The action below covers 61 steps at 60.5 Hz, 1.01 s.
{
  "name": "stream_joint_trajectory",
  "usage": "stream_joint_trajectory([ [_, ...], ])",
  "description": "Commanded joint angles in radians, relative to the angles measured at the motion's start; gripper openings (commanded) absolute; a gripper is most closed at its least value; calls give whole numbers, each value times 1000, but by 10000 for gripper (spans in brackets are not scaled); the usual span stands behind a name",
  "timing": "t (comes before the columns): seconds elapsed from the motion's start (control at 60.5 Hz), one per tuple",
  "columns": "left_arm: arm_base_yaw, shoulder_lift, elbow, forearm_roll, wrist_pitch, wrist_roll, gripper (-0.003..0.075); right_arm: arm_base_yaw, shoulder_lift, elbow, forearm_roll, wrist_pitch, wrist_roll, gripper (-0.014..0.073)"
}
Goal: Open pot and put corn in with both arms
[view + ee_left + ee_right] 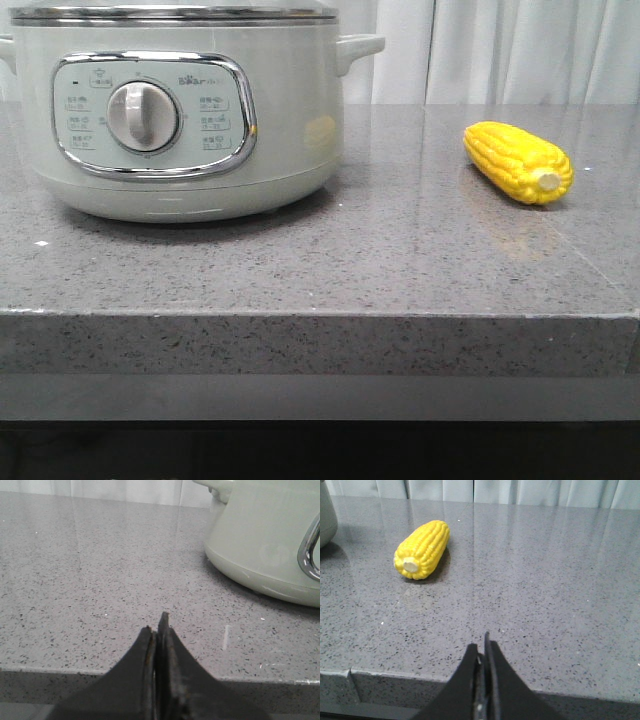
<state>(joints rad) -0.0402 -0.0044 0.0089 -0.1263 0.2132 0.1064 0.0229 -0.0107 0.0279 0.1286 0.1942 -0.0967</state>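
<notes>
The pale grey-green pot (180,110) stands at the left of the grey stone counter, its steel-rimmed lid (170,12) on and its dial facing me. A part of the pot (270,535) shows in the left wrist view. The yellow corn (518,161) lies on its side at the right, stub end toward the front; in the right wrist view the corn (422,549) lies well ahead of the fingers. My left gripper (157,625) is shut and empty, low over the counter's front edge. My right gripper (481,645) is likewise shut and empty. Neither arm appears in the front view.
The speckled grey counter (400,260) ends in a thick front edge (320,345). White curtains (520,50) hang behind it. The pot's side handle (358,48) sticks out toward the corn.
</notes>
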Motion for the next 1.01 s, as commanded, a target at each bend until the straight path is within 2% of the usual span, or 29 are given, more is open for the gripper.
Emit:
stream_joint_trajectory([
  [0.0, 1, -25, -2, -12, -74, -7, -18, -7, -20, -3, -9, -81, -2, -58],
  [0.215, 1, -21, -37, -12, -166, -7, -18, -7, -20, -14, -9, -162, -2, -58],
  [0.429, 1, 81, -320, 46, -65, -7, -19, -7, 17, -247, -10, -22, -4, -58],
  [0.628, 1, 374, -616, 49, 76, -7, -19, -7, 241, -547, -10, 89, -4, -58],
  [0.743, 1, 496, -708, 49, 127, -7, -18, -7, 363, -673, -10, 149, -4, -58],
  [0.859, 1, 542, -732, 23, 144, -7, -18, -7, 430, -724, -10, 168, -5, -57],
  [0.941, 1, 544, -732, 18, 152, -7, 1, -7, 433, -724, -10, 166, -5, -15],
  [0.991, 1, 544, -732, 18, 152, -7, 53, -7, 433, -724, -10, 166, -5, 66],
])
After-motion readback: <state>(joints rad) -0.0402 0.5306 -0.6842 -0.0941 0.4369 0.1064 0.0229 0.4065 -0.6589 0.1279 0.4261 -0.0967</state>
